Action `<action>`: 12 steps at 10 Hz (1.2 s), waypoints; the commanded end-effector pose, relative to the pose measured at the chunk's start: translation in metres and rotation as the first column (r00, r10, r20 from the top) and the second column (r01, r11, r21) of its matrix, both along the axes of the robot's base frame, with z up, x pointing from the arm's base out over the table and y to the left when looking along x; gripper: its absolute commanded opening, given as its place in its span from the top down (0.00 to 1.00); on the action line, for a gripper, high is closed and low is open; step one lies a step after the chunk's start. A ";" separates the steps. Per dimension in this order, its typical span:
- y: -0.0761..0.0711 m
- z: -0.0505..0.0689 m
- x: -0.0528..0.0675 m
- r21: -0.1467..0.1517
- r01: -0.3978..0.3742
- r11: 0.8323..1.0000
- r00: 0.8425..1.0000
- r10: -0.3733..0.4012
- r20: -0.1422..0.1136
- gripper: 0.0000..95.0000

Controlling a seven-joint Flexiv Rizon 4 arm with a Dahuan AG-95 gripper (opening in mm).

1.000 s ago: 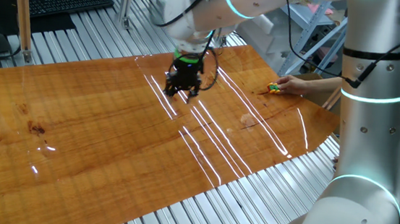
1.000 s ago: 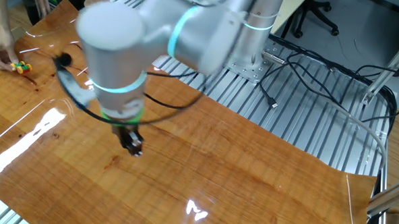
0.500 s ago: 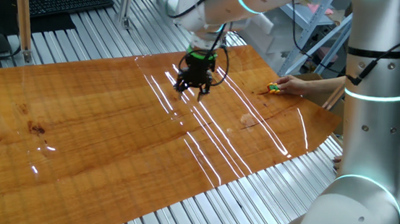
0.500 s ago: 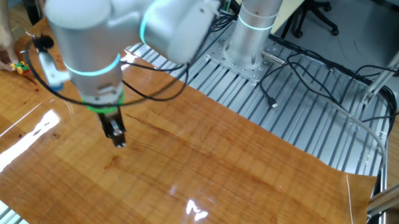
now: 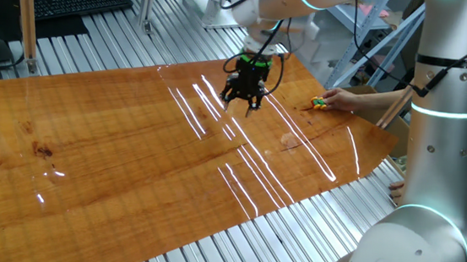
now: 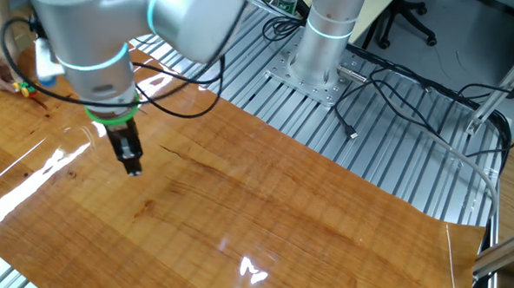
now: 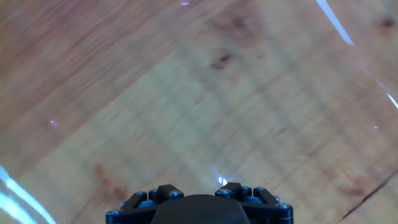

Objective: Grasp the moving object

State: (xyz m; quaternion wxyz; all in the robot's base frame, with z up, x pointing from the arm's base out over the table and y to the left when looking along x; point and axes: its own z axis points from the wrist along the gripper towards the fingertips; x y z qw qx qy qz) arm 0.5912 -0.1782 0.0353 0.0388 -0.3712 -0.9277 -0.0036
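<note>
The moving object, a tiny yellow and green toy figure with a bit of red point(image 5: 319, 103), lies on the wooden board near its far right edge, under the fingers of a person's hand point(image 5: 351, 99). It also shows in the other fixed view point(image 6: 21, 87) at the far left. My gripper point(image 5: 242, 105) hangs just above the board, left of the toy and well apart from it. Its fingers look spread and hold nothing. In the other fixed view the gripper point(image 6: 134, 167) is right of the toy. The hand view shows only bare wood, and the toy is out of sight there.
The glossy wooden board point(image 5: 129, 156) lies on a ribbed metal table point(image 5: 231, 250). A keyboard point(image 5: 79, 3) sits at the back left. The robot's base column point(image 5: 434, 165) stands at the right. Cables point(image 6: 398, 89) trail over the table behind the board.
My gripper has moved steadily right along the board toward the toy and the hand. The toy and the hand have stayed about where they were.
</note>
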 end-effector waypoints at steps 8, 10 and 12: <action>-0.038 -0.003 -0.008 0.058 0.659 0.750 0.743 -0.661 0.109 0.20; -0.041 -0.005 -0.009 0.084 0.725 0.684 0.675 -0.729 0.112 0.40; -0.045 -0.011 -0.009 0.089 0.729 0.679 0.668 -0.733 0.123 0.40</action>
